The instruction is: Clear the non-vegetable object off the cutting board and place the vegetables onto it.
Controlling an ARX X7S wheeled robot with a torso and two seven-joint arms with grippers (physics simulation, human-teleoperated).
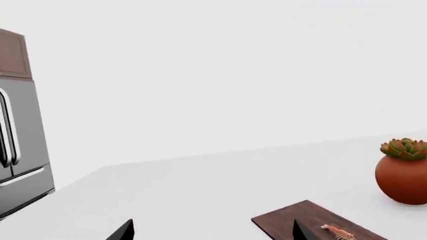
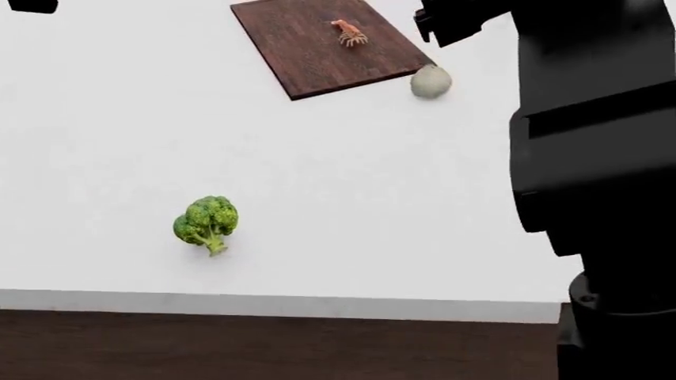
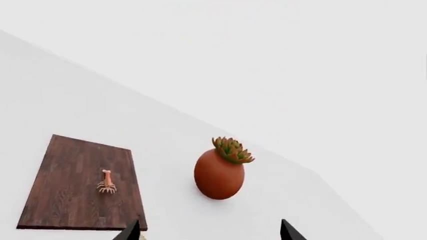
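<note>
Shrimp is lying mid-board, looking light, thin and fragile, best pinched across its body; right end effector is hovering released beside the board; left end effector's tips are showing spread; bulb just off board's corner; broccoli well apart.

Dark wood cutting board flat on white counter, set askew. Small orange-pink shrimp lying on it, legs fanned. Pale round bulb just off board's corner. Green broccoli well apart, near counter's front edge.
</note>
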